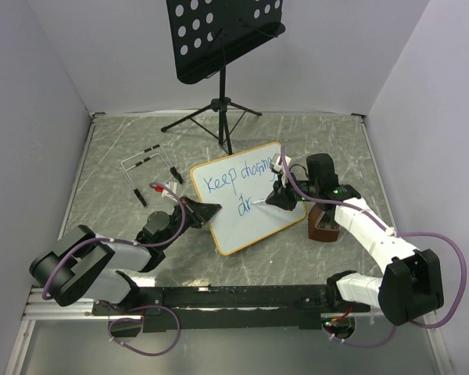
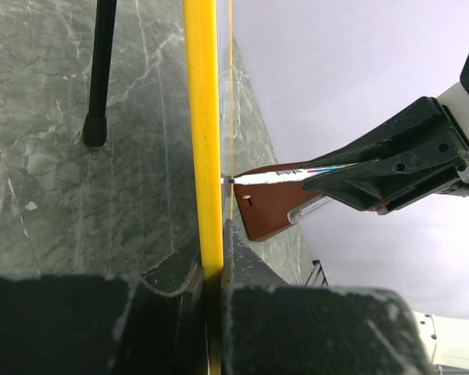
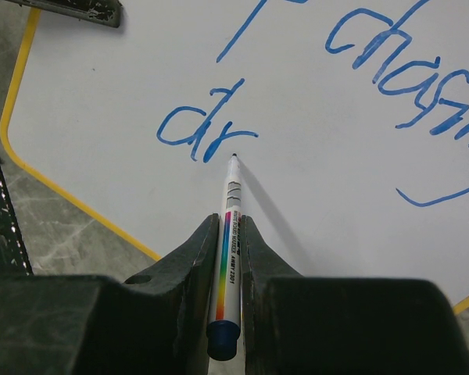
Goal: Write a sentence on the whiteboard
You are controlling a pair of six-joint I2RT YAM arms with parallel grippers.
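The whiteboard [image 1: 246, 228] sits in the middle of the top view, turned askew on the grey marbled table [image 1: 117, 141], one corner pointing to the lower left of the frame. The left end effector [image 1: 206, 209] is pinched narrow on the board's left edge; in its own wrist view the yellow-orange frame runs straight up between the two dark fingers. The right end effector [image 3: 229, 234] is closed on a white marker [image 3: 230, 195] with a rainbow stripe and a blue end, and the tip touches the white surface just to the lower right of the last stroke. The sentence [image 1: 236, 182] is in blue: "Keep chasing" on the upper line and below it only "dr" — nothing more after the r. A brown block [image 1: 323, 224] lies on the table just beside the board's right edge, under the right arm. At the top of the frame stands a black perforated music stand [image 1: 223, 31] on a tripod, and a thin black-and-white frame with black feet stands at the left.
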